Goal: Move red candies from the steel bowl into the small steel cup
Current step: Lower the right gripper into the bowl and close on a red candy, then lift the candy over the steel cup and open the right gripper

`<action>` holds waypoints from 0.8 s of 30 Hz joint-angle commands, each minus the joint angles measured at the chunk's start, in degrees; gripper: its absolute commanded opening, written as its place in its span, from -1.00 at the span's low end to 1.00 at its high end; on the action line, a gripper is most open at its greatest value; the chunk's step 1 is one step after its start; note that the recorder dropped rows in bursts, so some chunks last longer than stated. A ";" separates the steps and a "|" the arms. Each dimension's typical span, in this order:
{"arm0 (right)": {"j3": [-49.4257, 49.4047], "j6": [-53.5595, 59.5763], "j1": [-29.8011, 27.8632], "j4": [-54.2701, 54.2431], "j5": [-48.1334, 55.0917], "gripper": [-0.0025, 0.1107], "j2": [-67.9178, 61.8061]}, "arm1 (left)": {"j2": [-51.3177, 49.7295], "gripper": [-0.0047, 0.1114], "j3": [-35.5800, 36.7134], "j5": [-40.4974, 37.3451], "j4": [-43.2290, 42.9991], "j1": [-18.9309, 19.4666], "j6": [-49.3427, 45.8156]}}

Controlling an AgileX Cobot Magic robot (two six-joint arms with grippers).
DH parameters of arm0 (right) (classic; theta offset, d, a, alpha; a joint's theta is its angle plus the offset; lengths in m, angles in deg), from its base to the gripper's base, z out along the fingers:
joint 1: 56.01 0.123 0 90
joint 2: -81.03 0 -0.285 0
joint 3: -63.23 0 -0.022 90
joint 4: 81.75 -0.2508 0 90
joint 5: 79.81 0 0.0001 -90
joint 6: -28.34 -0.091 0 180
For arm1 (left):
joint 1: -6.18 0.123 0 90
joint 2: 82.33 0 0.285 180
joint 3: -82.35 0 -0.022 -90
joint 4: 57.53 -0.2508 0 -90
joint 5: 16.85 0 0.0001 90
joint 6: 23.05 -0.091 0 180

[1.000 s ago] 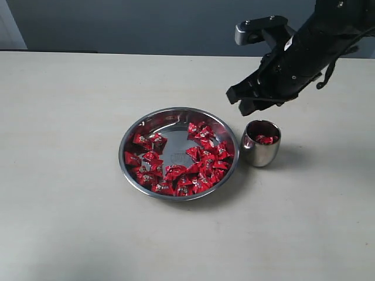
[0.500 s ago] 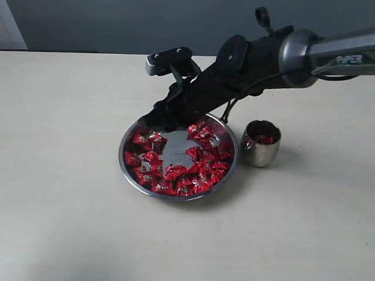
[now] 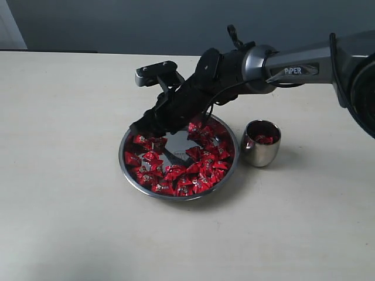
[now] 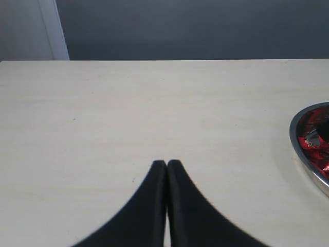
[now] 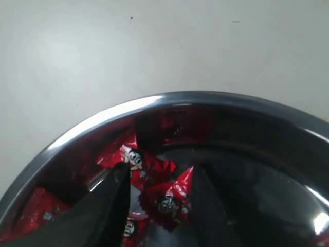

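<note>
The right gripper (image 3: 142, 125) is reaching across the middle and dipping into the bowl (image 3: 121, 157) at its far left side in the exterior view. Its claw is standing apart. In the right wrist view the two dark fingers are straddling one candy (image 5: 165, 201) without pinching it, so this is likely the line-up for a pick. The arm is slanting in low over the rim, probably to get the fingertips down among the wrappers.

The candies (image 3: 196, 171) are lying in a loose ring round the bowl's bare centre. Most are crowding the near and right sides, so there is plenty left to shift. The cup (image 3: 261, 153) is standing upright just beside the bowl on its right, not touching it, which is keeping each carry short. At least one red piece (image 3: 265, 139) is already showing inside it.

The left gripper (image 4: 166, 164) is hanging over bare table well away from the work, claw pressed together and holding nothing, with only the bowl's edge peeking into its view.

The table (image 3: 70, 211) is a pale cream matt top with faint grain. A dark grey-blue wall (image 3: 117, 26) is running behind it, with a white upright strip (image 3: 9, 23) at the far left corner.
</note>
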 commanded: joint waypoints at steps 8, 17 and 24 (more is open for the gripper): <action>0.39 -0.27 0.02 2.11 2.00 -0.26 -1.84 | 0.39 -0.91 0.17 0.24 -0.14 -0.29 0.13; 0.39 -0.74 0.02 2.36 2.55 -0.95 -0.73 | 0.39 -0.91 0.17 0.24 -0.14 -0.29 0.13; -0.18 -6.72 -0.08 15.05 15.02 -0.95 12.44 | 0.39 -0.91 0.17 0.24 -0.14 -0.29 0.13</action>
